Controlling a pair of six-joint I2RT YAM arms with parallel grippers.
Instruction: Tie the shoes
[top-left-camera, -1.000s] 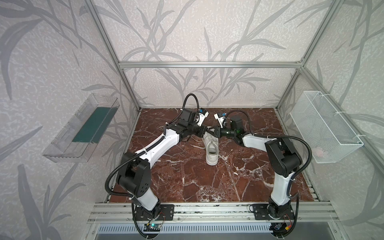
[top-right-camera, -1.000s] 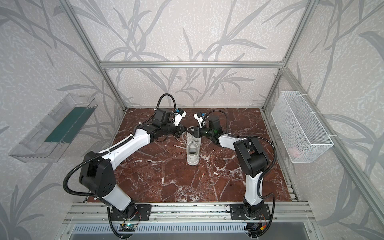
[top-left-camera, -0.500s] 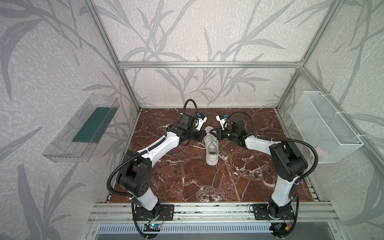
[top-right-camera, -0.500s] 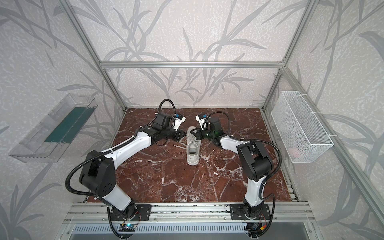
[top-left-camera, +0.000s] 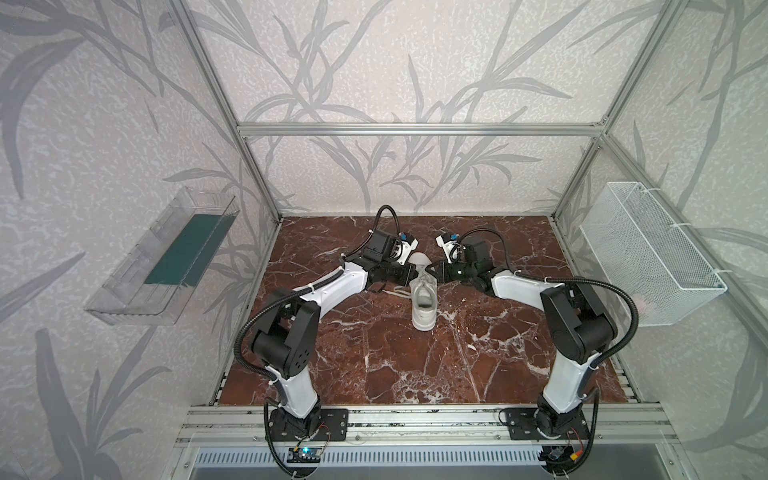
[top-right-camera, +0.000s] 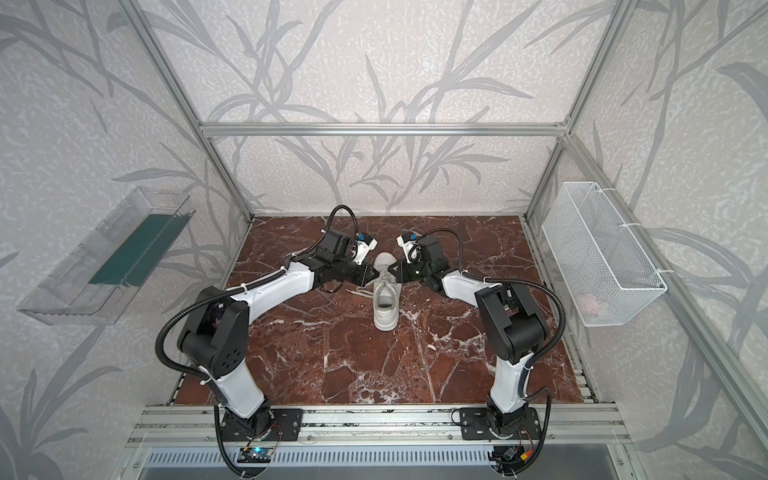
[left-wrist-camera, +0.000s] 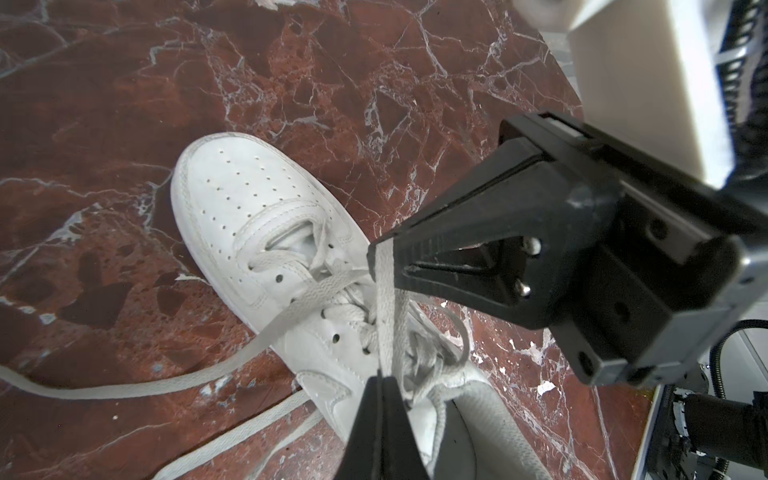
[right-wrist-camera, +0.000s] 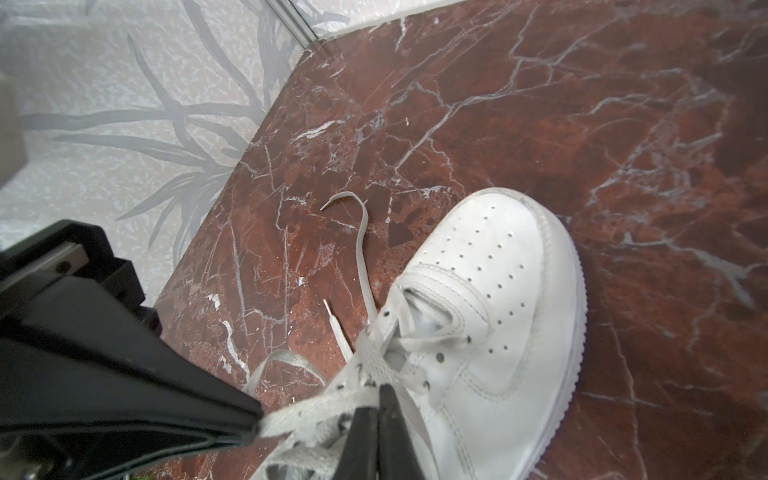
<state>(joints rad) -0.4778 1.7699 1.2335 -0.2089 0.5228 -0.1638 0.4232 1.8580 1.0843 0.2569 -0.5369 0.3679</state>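
Observation:
The shoes are one white sneaker (top-left-camera: 424, 309) (top-right-camera: 384, 311) standing mid-table with its toe toward the back wall. My left gripper (top-left-camera: 411, 275) (left-wrist-camera: 382, 376) and right gripper (top-left-camera: 436, 273) (right-wrist-camera: 381, 392) meet tip to tip over its laced throat. A short stretch of flat white lace (left-wrist-camera: 386, 311) (right-wrist-camera: 307, 411) runs taut between them, and each gripper is shut on one end of it. In the left wrist view the right gripper (left-wrist-camera: 374, 251) pinches the lace's far end. Loose lace ends (right-wrist-camera: 361, 249) (left-wrist-camera: 124, 386) trail on the marble left of the shoe.
The red marble table (top-left-camera: 374, 365) is fenced by aluminium posts and patterned walls. A white wire basket (top-left-camera: 652, 253) hangs on the right wall and a clear tray (top-left-camera: 166, 257) with a green liner hangs on the left wall. Both arms' elbows stand near the front.
Both grippers have sunk slightly toward the shoe's throat. The right jaws have shut on the lace, and the right elbow has swung a little outward. The shoe has not moved.

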